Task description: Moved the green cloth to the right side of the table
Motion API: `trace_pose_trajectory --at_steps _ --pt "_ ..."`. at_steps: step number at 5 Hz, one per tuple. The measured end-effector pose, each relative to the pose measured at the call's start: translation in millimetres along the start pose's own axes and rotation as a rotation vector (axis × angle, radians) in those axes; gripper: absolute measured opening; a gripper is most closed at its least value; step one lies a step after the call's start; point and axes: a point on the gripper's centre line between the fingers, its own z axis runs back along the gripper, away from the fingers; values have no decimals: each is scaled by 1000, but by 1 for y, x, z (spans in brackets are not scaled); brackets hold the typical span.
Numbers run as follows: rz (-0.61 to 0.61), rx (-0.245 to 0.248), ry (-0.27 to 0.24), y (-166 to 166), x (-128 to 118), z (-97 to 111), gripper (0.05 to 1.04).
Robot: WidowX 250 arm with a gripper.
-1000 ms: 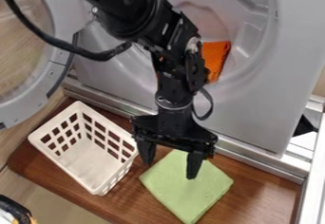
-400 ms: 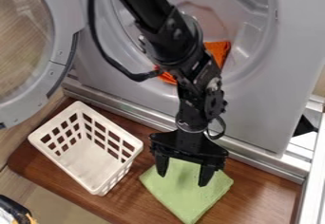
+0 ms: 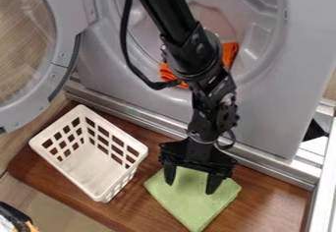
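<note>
My gripper (image 3: pixel 190 186) hangs over the upper part of the green cloth (image 3: pixel 195 206), its two fingers spread apart with nothing held between them. The cloth lies folded in a flat square on the brown wooden table (image 3: pixel 269 196), just right of the white basket. Whether the fingertips touch the cloth, I cannot tell.
A white plastic basket (image 3: pixel 92 169) stands left of the cloth. Behind the table rises a grey machine front (image 3: pixel 263 123) with an orange cloth (image 3: pixel 229 54) in its round opening. Its round door (image 3: pixel 62 73) hangs open at the upper left.
The gripper has moved right and slightly down over the cloth, mostly before the middle frame. The cloth and basket have kept their places.
</note>
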Motion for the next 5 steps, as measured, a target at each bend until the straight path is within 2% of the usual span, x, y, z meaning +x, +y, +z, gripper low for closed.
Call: trace_pose_trajectory --at_steps 2,3,5 --pt "61 -24 39 -1 12 -21 1001" --pt "56 -18 36 -8 12 -20 1001" --pt "-6 -44 39 -36 1 -19 1001"
